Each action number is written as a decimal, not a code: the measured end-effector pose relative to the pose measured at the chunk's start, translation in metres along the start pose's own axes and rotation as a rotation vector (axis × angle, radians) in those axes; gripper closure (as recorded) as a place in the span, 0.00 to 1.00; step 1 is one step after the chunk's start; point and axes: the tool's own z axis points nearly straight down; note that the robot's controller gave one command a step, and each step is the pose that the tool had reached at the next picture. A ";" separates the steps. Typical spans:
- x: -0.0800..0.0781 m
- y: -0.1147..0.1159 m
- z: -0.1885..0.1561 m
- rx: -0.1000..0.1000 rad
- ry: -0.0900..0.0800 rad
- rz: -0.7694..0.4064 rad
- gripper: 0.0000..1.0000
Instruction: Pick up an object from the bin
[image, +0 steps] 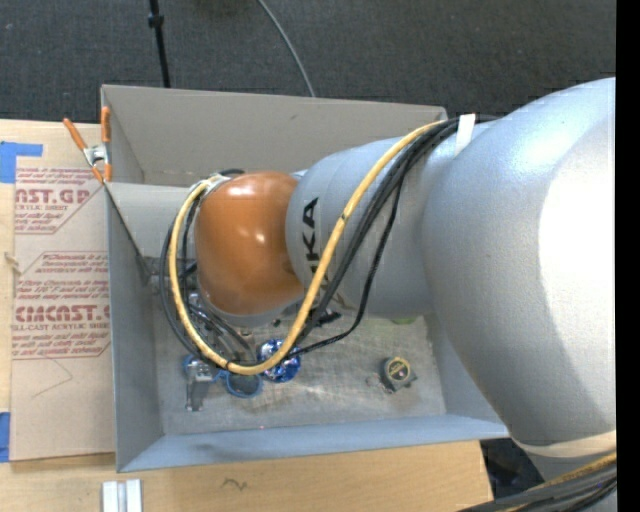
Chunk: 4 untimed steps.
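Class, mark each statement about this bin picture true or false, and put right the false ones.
1. The arm reaches in from the view's right. True.
2. Blue things lie by the wrist's orange cover, front left in the bin. True.
3. The small brass-coloured round thing touches the blue things. False: it lies apart, to their right.
4. The orange cover lies loose in the bin. False: it is fixed to the arm.

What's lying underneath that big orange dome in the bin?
Blue bits and a small silvery piece peek out below the orange dome on the bin floor. Anything directly beneath is covered by the dome and cables.
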 end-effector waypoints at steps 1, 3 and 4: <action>-0.014 -0.069 0.077 -0.004 -0.011 -0.003 0.00; 0.002 -0.077 0.046 -0.002 -0.005 0.145 0.00; 0.008 -0.079 0.074 -0.005 -0.012 0.198 0.00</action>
